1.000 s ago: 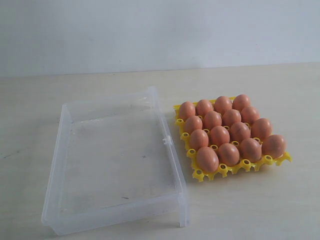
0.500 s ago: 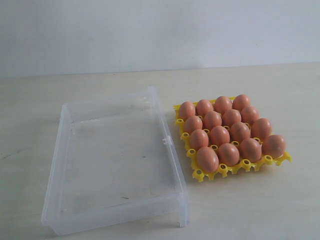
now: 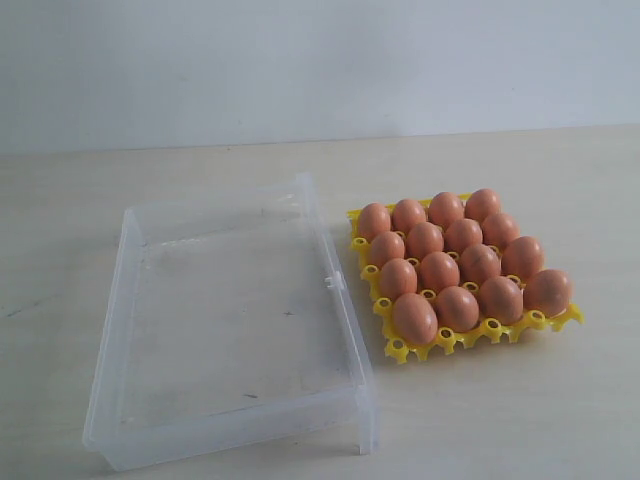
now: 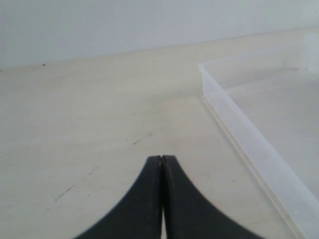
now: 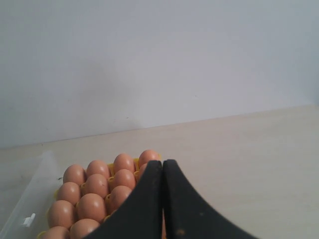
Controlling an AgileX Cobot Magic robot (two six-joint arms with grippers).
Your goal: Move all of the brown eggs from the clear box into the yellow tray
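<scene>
Brown eggs (image 3: 438,270) fill the yellow tray (image 3: 445,341) beside the empty clear box (image 3: 230,320), left tool (image 4: 161,158) and right tool (image 5: 162,162) clenched on nothing; transfer looks complete, no further pick needed.

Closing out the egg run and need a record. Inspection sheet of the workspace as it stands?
Surface: pale table, a few faint scuff marks.
Job's things: box open with no eggs inside, left of the tray in the exterior view; tray holds sixteen eggs in four rows of four, no free cup seen.
Clutter: nothing seen.
Grippers: left gripper shut, holding nothing, over bare table beside the box; right gripper shut, holding nothing, pointing towards the tray. Neither shows in the exterior view.
Cables: nothing seen.
Surroundings: plain white wall behind the table.
</scene>
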